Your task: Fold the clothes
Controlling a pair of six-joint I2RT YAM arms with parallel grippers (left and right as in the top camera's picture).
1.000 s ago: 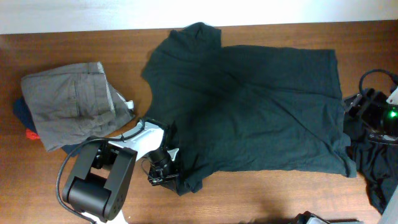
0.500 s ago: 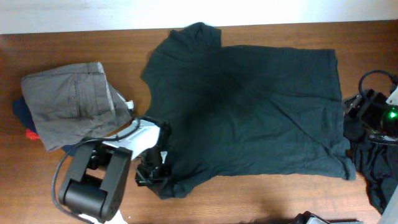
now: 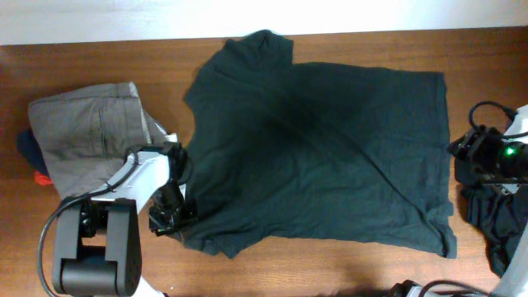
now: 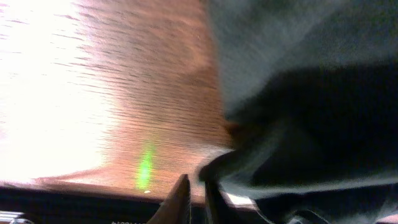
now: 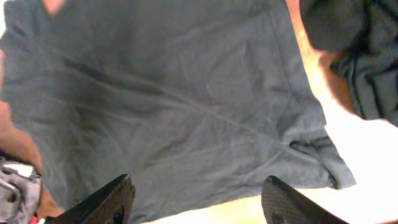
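Note:
A dark green T-shirt [image 3: 322, 148] lies spread flat on the wooden table, collar to the left and hem to the right. My left gripper [image 3: 175, 221] is at the shirt's lower-left sleeve edge. In the left wrist view its fingers [image 4: 196, 200] are slightly apart at the edge of the dark fabric [image 4: 311, 93]. My right gripper [image 3: 472, 148] hovers just off the shirt's right edge. In the right wrist view it [image 5: 198, 186] is wide open and empty above the shirt [image 5: 174, 93].
A folded pile with grey trousers [image 3: 95, 136] on top lies at the left, with blue and red cloth under it. A heap of dark clothes [image 3: 495, 223] lies at the right edge and also shows in the right wrist view [image 5: 360, 50].
My left gripper has moved left and dragged the shirt's lower-left corner with it. My right gripper has moved slightly down.

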